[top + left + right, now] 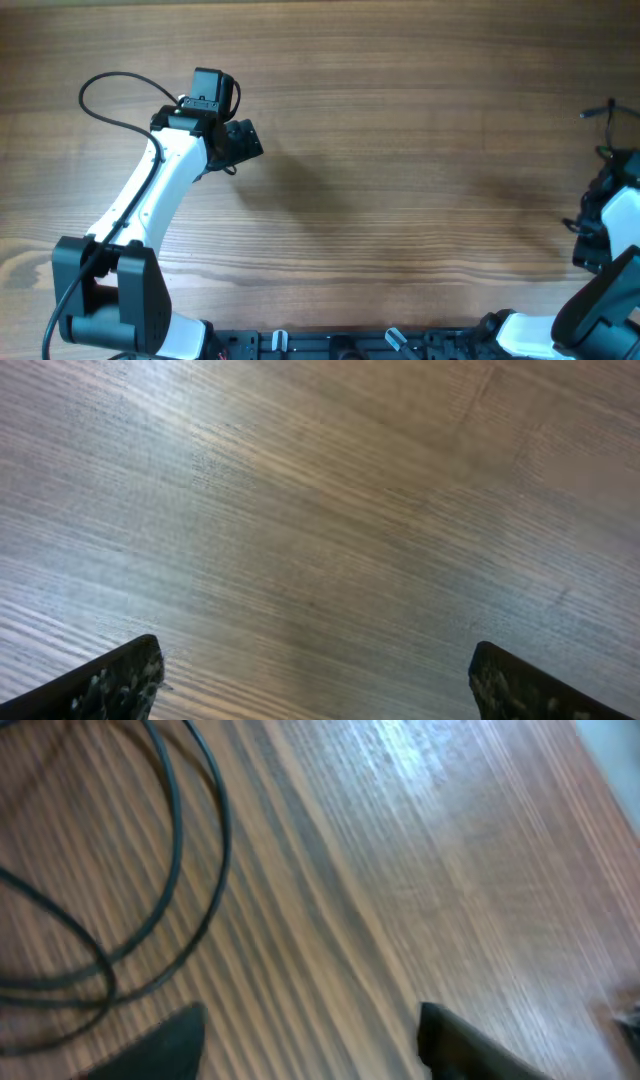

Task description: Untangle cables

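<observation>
The cables are thin dark wire lying in loose overlapping loops on the wooden table. In the right wrist view the loops (177, 830) lie at the left, apart from my fingers. In the overhead view only a short stretch with a small plug end (598, 110) shows at the far right edge. My right gripper (312, 1020) is open and empty over bare wood, next to the loops; overhead it sits at the right edge (588, 240). My left gripper (315, 660) is open and empty over bare wood at the far left (240, 140). No cable shows in the left wrist view.
A thicker black cable (100, 95) belonging to the left arm loops over the table at the back left. The arm bases (110, 300) stand along the front edge. Something pale shows at the top right of the right wrist view (620, 750).
</observation>
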Robot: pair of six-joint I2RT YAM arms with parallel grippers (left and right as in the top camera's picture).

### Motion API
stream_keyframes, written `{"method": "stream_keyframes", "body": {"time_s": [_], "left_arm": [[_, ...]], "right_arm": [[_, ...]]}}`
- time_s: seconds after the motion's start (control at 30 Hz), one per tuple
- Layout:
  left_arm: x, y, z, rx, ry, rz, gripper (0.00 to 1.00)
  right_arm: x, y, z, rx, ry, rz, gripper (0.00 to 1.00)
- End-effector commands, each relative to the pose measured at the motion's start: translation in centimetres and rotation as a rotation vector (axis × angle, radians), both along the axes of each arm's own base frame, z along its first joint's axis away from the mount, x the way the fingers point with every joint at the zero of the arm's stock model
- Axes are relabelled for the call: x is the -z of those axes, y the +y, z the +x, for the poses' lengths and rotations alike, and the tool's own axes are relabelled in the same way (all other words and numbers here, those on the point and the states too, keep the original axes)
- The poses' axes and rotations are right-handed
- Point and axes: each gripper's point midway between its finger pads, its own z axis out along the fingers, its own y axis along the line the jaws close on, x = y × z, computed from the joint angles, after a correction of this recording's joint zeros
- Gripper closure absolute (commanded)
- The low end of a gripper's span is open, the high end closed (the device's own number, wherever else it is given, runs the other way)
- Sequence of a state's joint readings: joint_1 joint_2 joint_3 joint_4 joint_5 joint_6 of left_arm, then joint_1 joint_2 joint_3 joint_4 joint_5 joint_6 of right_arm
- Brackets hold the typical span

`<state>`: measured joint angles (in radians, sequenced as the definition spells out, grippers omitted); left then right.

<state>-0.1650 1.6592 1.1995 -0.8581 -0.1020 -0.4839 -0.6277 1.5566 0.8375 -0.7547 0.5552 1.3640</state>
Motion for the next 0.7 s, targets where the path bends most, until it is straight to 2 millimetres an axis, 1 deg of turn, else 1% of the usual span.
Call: {"method": "stream_keyframes", "body": {"time_s": [0.0,0.03,0.07,0.1,0.17,0.27,0.4,0.47,0.53,0.57,0.63,0.67], "left_arm": [[0.3,0.0,0.0,0.007,0.009,-0.004,0.0],[0.3,0.0,0.0,0.007,0.01,-0.004,0.0],[0.3,0.0,0.0,0.007,0.01,-0.004,0.0],[0.3,0.0,0.0,0.007,0.01,-0.004,0.0],[0.3,0.0,0.0,0.007,0.01,-0.004,0.0],[0.3,0.0,-0.1,0.007,0.01,-0.004,0.0],[0.3,0.0,-0.1,0.006,0.01,-0.004,0.0],[0.4,0.0,-0.1,0.006,0.011,-0.004,0.0],[0.4,0.0,-0.1,0.006,0.01,-0.004,0.0],[0.3,0.0,-0.1,0.006,0.01,-0.004,0.0],[0.3,0.0,-0.1,0.007,0.01,-0.004,0.0],[0.3,0.0,-0.1,0.007,0.01,-0.004,0.0]], "right_arm": [[1.9,0.1,-1.1,0.006,0.01,-0.03,0.52],[2.3,0.1,-1.1,0.006,-0.005,-0.036,0.62],[2.8,0.0,-0.9,0.006,-0.022,-0.049,0.77],[3.2,0.1,-0.7,0.007,-0.042,-0.053,0.96],[4.3,0.4,-0.2,0.019,-0.106,-0.047,0.96],[5.5,0.9,-0.1,0.093,-0.2,-0.061,0.96],[6.0,0.2,0.8,0.087,-0.272,-0.107,0.95],[6.9,0.1,1.6,0.079,-0.305,-0.078,0.95],[8.3,0.1,2.9,0.01,-0.338,-0.016,0.95],[9.5,-0.4,4.7,-0.115,-0.367,0.021,0.95],[11.1,-1.2,6.6,-0.234,-0.406,0.05,0.95],[11.9,-1.7,7.1,-0.259,-0.413,0.062,0.95]]}}
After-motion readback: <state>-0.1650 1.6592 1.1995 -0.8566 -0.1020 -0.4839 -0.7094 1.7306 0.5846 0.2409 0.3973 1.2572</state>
